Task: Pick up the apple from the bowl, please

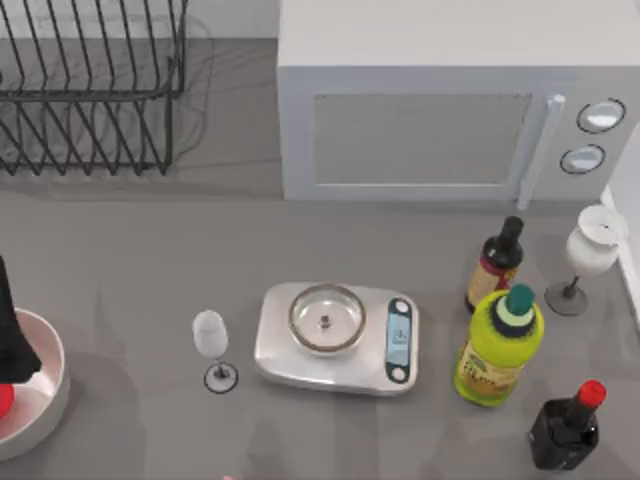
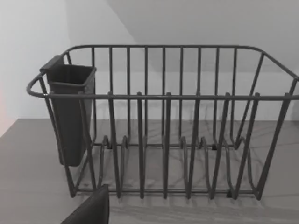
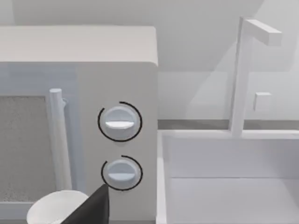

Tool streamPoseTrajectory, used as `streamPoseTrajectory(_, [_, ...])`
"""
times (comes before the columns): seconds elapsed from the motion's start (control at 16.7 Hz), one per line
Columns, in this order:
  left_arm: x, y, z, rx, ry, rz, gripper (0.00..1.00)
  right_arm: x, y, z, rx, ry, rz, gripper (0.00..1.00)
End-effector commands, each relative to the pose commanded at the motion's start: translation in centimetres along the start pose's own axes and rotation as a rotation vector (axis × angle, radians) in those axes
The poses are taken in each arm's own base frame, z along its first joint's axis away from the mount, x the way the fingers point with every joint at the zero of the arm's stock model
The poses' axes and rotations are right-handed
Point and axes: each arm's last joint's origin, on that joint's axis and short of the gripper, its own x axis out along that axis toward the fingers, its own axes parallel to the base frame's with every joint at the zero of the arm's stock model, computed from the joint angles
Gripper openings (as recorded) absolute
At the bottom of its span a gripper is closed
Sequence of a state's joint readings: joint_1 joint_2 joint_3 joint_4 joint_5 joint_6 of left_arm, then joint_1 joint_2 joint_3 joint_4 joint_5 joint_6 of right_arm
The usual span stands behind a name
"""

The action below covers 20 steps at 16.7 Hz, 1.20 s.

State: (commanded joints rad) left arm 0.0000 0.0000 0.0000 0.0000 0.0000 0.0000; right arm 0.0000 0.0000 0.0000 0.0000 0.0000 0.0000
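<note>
Red apple (image 1: 5, 400): a sliver at the table's left edge, lying in the white bowl (image 1: 48, 385). My left arm (image 1: 14, 335) stands directly over it, the nearer arm by far. Round fruit, no long axis. Whether either jaws are open, I cannot tell.

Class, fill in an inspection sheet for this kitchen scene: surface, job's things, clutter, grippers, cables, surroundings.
Surface: grey table.
Job's things: apple in the bowl at the table's left edge, mostly hidden by the left arm.
Clutter: scale, wine glass, second glass, yellow bottle, two dark bottles.
Grippers: left over the bowl; a right fingertip near the microwave dials.
Cables: nothing seen.
Surroundings: dish rack, microwave, sink.
</note>
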Motion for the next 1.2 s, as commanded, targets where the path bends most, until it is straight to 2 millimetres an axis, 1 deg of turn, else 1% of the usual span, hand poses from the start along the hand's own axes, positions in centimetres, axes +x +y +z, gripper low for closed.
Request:
streamPoseTrajectory(0.78, [0.0,0.0,0.2,0.0,0.014,0.0,1.0,0.0,0.0,0.0,0.0,0.0,0.0,1.0])
streamPoseTrajectory(0.96, [0.2,0.0,1.2,0.001,0.122,-0.001,1.0,0.0,0.0,0.0,0.0,0.0,0.0,1.0])
streamPoseTrajectory(1.08, [0.6,0.0,2.1,0.002,0.256,-0.002,1.0,0.0,0.0,0.0,0.0,0.0,0.0,1.0])
streamPoseTrajectory(1.2, [1.5,0.0,3.1,0.004,0.429,-0.004,1.0,0.0,0.0,0.0,0.0,0.0,0.0,1.0])
